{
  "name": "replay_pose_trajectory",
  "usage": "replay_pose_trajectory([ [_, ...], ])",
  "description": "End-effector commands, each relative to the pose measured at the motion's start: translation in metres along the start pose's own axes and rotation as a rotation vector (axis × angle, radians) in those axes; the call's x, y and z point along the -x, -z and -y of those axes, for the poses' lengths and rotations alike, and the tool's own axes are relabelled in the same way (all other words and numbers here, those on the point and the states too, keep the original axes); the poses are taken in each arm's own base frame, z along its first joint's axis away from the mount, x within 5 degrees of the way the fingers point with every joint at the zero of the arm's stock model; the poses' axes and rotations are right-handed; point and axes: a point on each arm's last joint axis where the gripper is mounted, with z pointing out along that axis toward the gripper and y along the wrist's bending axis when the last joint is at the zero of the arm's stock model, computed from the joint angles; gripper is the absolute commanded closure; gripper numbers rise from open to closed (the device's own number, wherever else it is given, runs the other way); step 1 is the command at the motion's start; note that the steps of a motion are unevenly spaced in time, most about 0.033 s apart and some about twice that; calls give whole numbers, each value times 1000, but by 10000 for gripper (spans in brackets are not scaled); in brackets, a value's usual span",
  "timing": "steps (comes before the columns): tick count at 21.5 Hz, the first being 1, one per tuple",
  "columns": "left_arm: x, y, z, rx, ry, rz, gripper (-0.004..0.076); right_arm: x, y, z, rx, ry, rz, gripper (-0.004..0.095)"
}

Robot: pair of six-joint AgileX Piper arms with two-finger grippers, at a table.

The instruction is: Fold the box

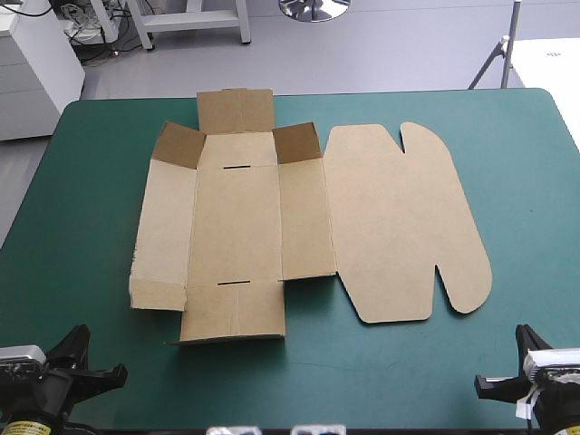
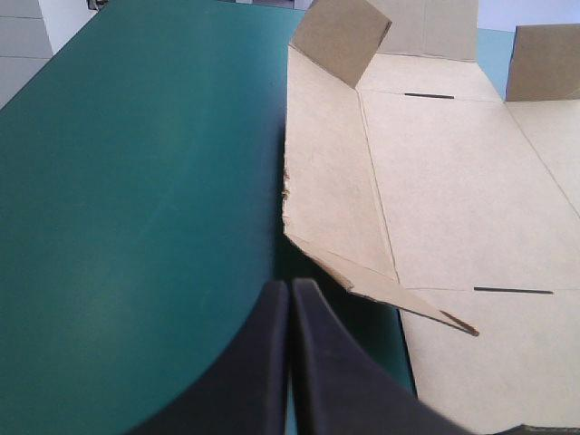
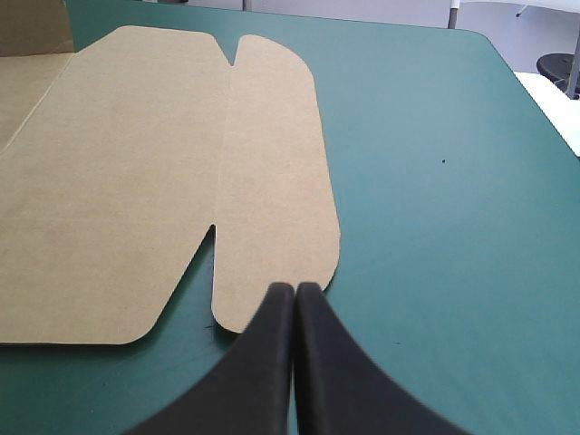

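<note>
Box (image 1: 272,217) on table (image 1: 82,236) ctr; L end effector (image 2: 291,288) before near-left corner, R end effector (image 3: 295,290) near-right.

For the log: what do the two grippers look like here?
Both match: the left gripper and right gripper each have two broad, smooth black fingers, curved like fins and tapering to narrow tips. No markings show on them.

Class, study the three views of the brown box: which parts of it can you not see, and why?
Left wrist view: the rounded lid of the box, cut off by the picture's edge.
Right wrist view: the slotted base and most raised flaps, cut off likewise.
Every view: the box's underside, lying against the table.
</note>
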Motion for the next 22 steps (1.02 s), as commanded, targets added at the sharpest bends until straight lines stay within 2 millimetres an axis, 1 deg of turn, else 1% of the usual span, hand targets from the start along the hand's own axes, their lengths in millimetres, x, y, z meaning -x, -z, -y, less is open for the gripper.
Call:
replay_pose_trajectory([
  [1,13,2,1,-13,-2,83,734,13,9,1,-24,2,122,927],
  [9,12,2,1,-13,1,69,734,13,9,1,-24,2,122,927],
  [12,15,-5,1,-4,-2,-1,734,13,9,1,-24,2,122,927],
  [15,22,-25,1,7,-2,-102,734,13,9,1,-24,2,122,927],
  [17,29,-40,2,3,8,-124,733,13,9,1,-24,2,122,927],
  [22,46,-67,6,-15,46,-204,727,13,9,1,-24,2,122,927],
])
